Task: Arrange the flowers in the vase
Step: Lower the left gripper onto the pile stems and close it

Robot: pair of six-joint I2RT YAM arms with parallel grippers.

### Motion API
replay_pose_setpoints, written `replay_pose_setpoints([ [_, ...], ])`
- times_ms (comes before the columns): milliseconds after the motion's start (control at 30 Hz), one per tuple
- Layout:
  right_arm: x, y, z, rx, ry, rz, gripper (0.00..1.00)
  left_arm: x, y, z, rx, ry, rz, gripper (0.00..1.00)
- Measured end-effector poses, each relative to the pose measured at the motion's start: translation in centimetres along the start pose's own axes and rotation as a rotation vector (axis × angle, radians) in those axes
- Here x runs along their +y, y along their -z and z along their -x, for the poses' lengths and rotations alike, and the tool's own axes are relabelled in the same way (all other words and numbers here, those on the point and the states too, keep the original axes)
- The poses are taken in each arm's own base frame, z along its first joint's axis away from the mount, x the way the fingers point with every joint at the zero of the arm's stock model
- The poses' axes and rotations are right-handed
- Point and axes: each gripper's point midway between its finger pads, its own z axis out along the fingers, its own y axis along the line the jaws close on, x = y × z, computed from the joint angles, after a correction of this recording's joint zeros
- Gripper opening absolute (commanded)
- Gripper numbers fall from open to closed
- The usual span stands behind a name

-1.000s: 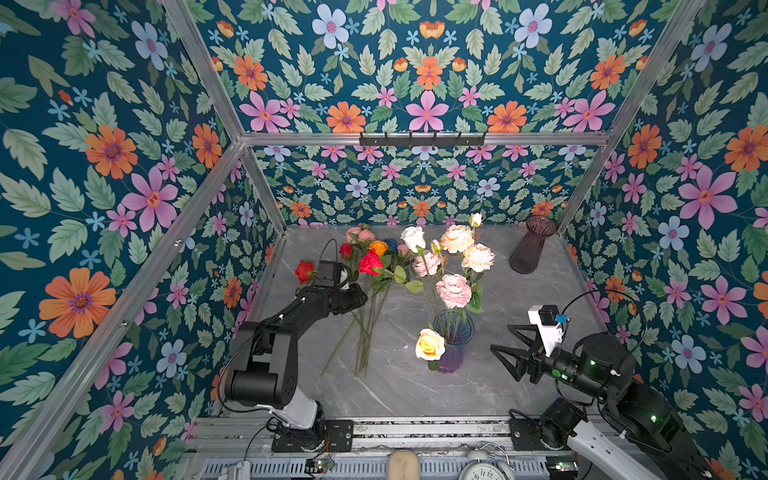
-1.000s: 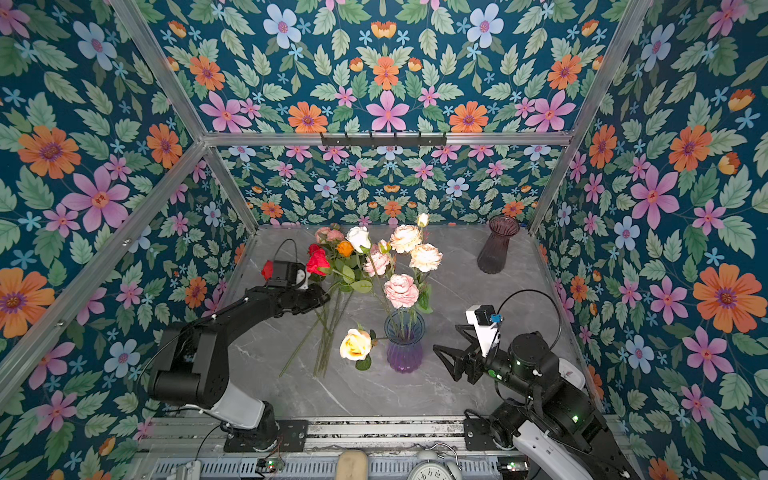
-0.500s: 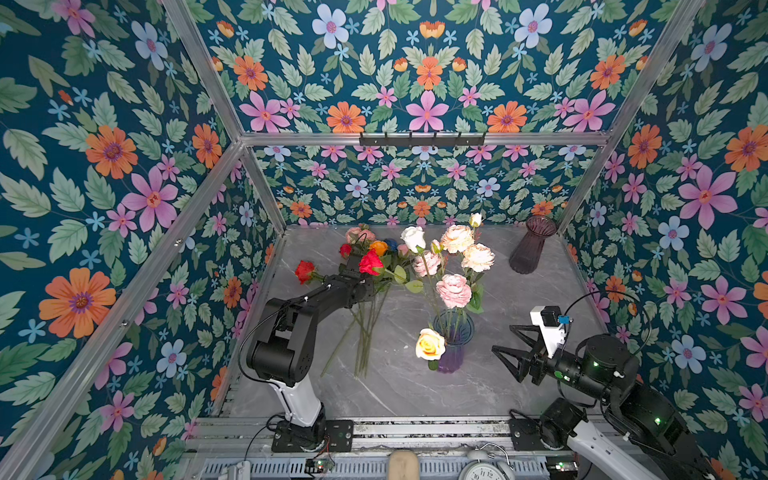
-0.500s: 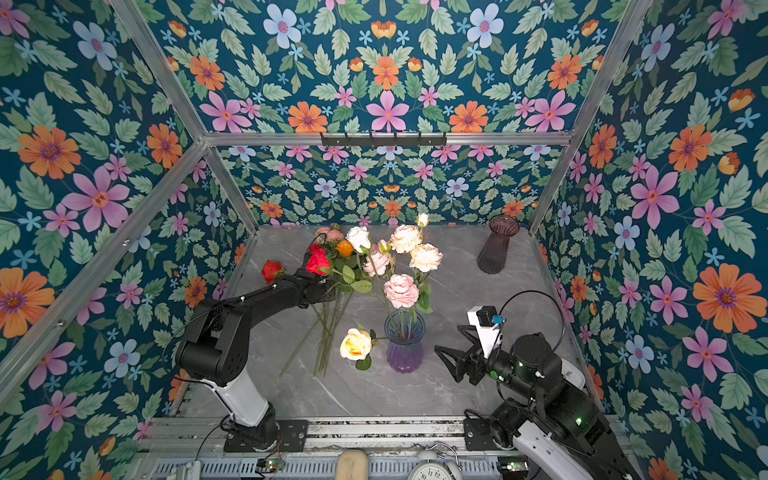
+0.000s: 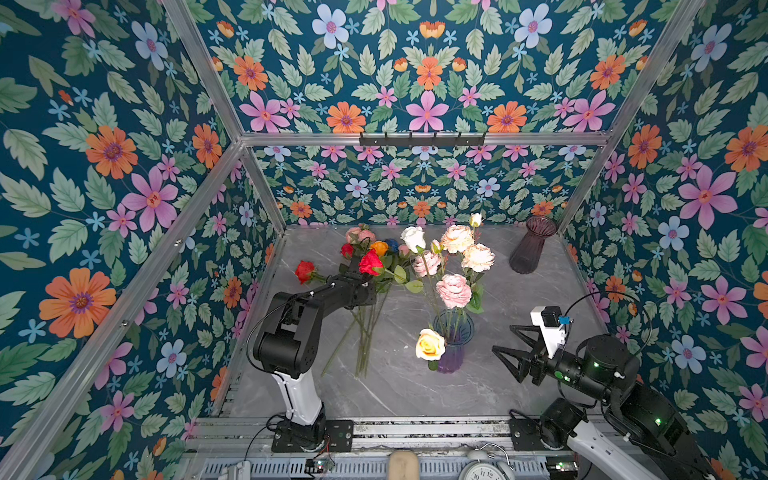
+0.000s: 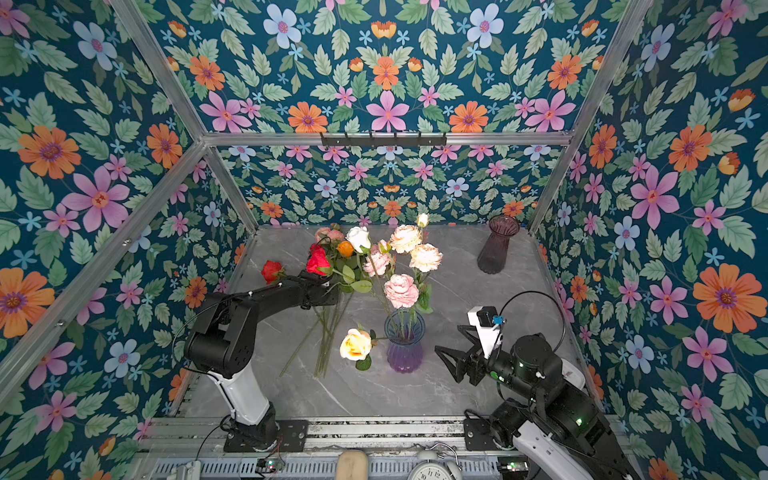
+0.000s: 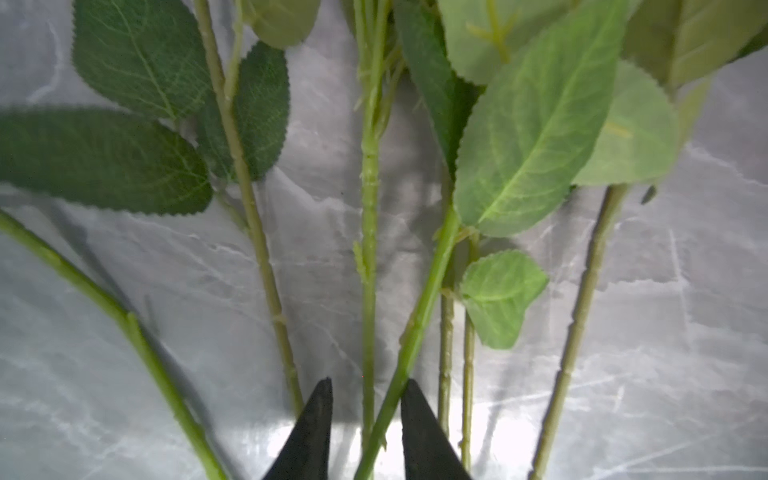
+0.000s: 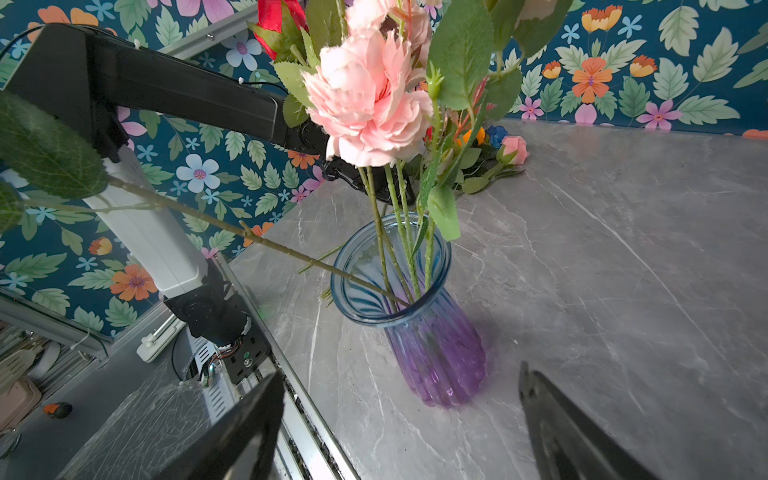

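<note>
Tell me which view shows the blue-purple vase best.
Right wrist: the vase sits close and large, with its stems plainly entering the mouth. Both top views show it small, under the blooms. Left wrist shows only loose stems, no vase.

The left pincer point(image 7: 365, 384) is low over the table point(image 5: 519, 299), above the stems of the loose flowers point(image 5: 365, 332) that lie on it. Two stems pass between its jaws and more stems lie on each side of it. Their heads lie ahead of it, toward the back wall. To its right stands the vase point(image 5: 453, 345), between the two pincers and near in front of the right pincer point(image 5: 502, 337). The standing flowers point(image 5: 453, 289) are in it. One flower point(image 5: 430, 344) leans out over the rim, on the side away from the right pincer. A second vase point(image 5: 528, 249) stands well beyond the right pincer, in the back corner.
</note>
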Motion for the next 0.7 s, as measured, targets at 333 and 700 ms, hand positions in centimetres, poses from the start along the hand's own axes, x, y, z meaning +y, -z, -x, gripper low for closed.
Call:
replay_pose_setpoints([
  [333, -0.1, 0.0, 0.0, -0.001, 0.000, -0.003, 0.90, -0.3, 0.2, 0.7, -0.020, 0.005, -0.016, 0.24],
  [700, -0.1, 0.0, 0.0, -0.001, 0.000, -0.003, 0.90, -0.4, 0.1, 0.4, 0.003, 0.009, -0.036, 0.07],
])
